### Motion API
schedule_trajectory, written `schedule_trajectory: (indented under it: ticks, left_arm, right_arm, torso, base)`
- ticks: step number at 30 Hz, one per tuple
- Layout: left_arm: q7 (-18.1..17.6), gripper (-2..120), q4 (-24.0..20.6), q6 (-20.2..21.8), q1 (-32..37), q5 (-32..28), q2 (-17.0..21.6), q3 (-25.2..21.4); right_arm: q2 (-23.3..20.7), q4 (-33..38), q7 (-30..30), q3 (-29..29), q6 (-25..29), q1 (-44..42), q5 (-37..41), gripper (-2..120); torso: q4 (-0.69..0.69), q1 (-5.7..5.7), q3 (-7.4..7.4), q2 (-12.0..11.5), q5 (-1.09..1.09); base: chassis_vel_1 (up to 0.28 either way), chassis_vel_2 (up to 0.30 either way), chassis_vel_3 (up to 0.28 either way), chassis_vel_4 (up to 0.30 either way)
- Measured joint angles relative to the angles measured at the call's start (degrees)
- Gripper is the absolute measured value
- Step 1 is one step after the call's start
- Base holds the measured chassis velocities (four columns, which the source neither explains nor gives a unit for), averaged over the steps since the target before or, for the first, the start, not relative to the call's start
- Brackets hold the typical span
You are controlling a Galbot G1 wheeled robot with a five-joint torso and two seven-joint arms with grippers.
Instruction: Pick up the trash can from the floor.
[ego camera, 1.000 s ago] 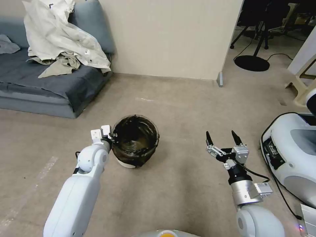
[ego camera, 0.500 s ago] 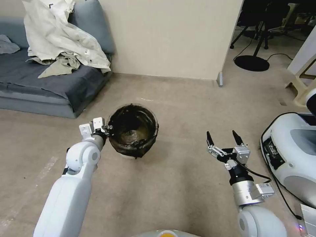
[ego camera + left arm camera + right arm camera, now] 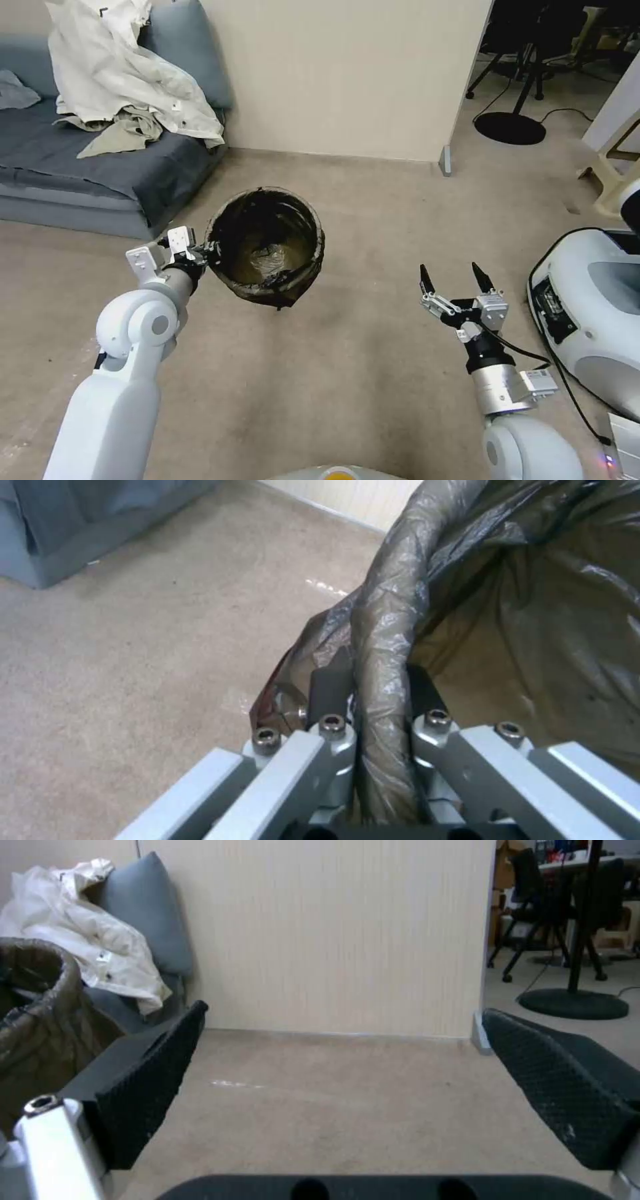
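While the left hand [image 3: 208, 252] clamps its rim, trash can [image 3: 267, 248] hangs rightward, right hand [image 3: 456, 280] spread.

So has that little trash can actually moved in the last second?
Yes. The trash can, held at its rim by the left gripper, has risen off the floor and shifted toward the sofa.

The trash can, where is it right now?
In the head view the trash can hangs left of centre above the floor, its bag-covered rim pinched by the left hand, in front of the sofa.
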Motion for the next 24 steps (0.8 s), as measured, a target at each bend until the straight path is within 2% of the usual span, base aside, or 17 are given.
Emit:
schedule_trajectory:
  ticks: [24]
  left_arm:
    - [0.3, 3, 1.0, 0.0, 0.4, 0.6, 0.0, 0.4]
  right_arm:
    - [-0.1, -0.1, 0.0, -0.2, -0.1, -0.2, 0.0, 100]
  torso:
    - [0.00, 0.00, 0.00, 0.0, 0.00]
  base:
    - [0.000, 0.000, 0.000, 0.000]
